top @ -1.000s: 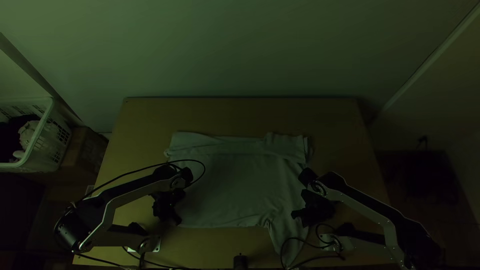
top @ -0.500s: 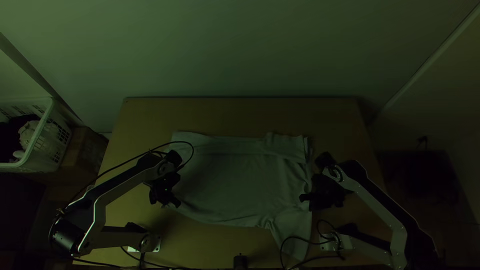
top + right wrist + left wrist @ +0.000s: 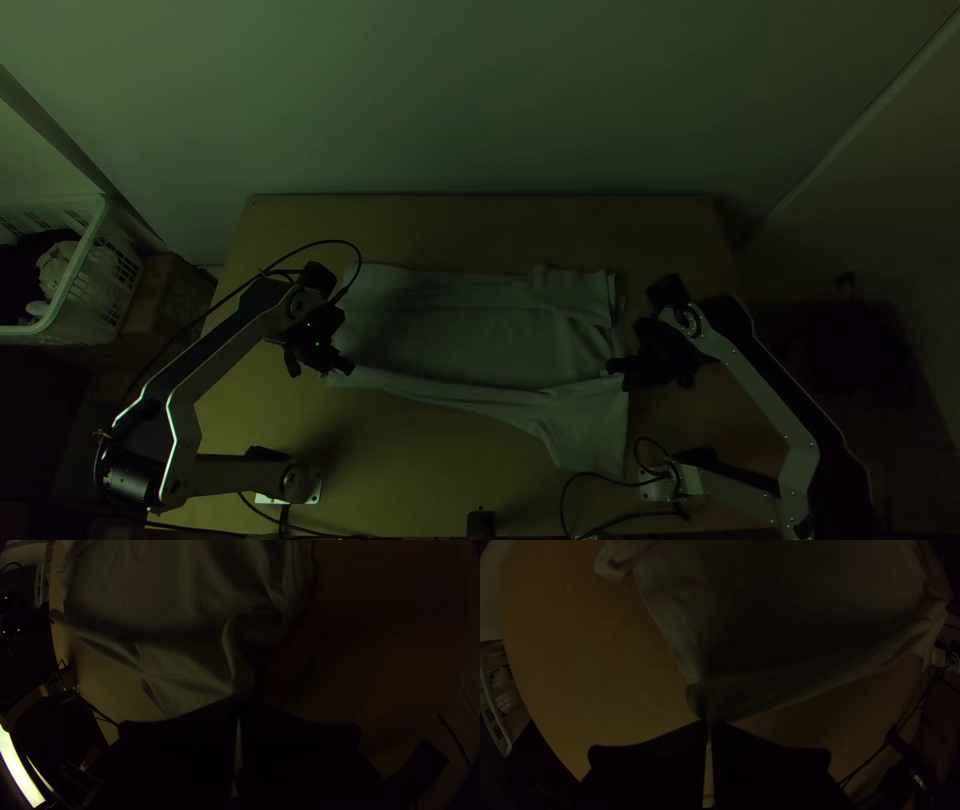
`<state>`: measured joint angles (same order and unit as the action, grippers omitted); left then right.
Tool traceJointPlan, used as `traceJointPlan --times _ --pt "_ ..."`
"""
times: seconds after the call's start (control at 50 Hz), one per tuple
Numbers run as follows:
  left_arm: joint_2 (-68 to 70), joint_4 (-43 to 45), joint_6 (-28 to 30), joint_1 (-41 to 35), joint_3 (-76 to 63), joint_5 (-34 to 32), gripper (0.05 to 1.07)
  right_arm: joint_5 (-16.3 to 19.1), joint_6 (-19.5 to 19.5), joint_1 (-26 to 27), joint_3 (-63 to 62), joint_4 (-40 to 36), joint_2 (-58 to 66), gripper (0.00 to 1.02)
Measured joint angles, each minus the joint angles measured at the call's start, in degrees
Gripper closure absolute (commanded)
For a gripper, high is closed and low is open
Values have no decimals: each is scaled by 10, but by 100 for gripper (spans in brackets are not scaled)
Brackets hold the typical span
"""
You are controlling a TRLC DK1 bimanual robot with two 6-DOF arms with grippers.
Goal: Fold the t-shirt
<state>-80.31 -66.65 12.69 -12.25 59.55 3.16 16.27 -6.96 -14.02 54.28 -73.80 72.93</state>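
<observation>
Since the earlier frames, both grippers have moved toward the table's far side, carrying the near edge of the t-shirt (image 3: 480, 345) with them. The t-shirt lies across the middle of the table (image 3: 480, 235), rumpled along its far edge, its near edge drawn up between the two grippers. A flap of cloth (image 3: 590, 440) at its right near corner points toward the near side.

At the shirt's left near corner, the left gripper (image 3: 347, 369) is clenched on the cloth. At its right side, the right gripper (image 3: 613, 371) is likewise closed on a gathered part.

Beyond the shirt and the table stands a pale wall (image 3: 480, 100). Well to the shirt's left are a brown box (image 3: 175, 300) and a white basket (image 3: 98, 220) holding cloths (image 3: 55, 265). A small black cylinder (image 3: 481, 523) stands on the near side of the shirt, at the table's near edge.

The left wrist view adds the corner drawn to a point at the fingertips; the right wrist view adds an upright pleat (image 3: 231, 650) running to the fingertips, and a bright strip (image 3: 17, 770) in the room.

Tabletop extends on all sides of the shirt: a broad band beyond it, another on its near side toward the arms' bases, and margins to its left and right, partly under the arms.
</observation>
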Motion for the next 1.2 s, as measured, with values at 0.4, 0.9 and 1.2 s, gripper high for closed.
traceJointPlan --times 0.4,0.9,1.2 --pt "-47 13 -1 25 92 -11 104 -20 4 43 69 10 66 99" --pt "-137 21 -2 42 220 -12 104 -24 10 67 171 55 170 99" --pt "-203 22 -2 60 309 -15 104 -28 10 74 243 69 241 99"
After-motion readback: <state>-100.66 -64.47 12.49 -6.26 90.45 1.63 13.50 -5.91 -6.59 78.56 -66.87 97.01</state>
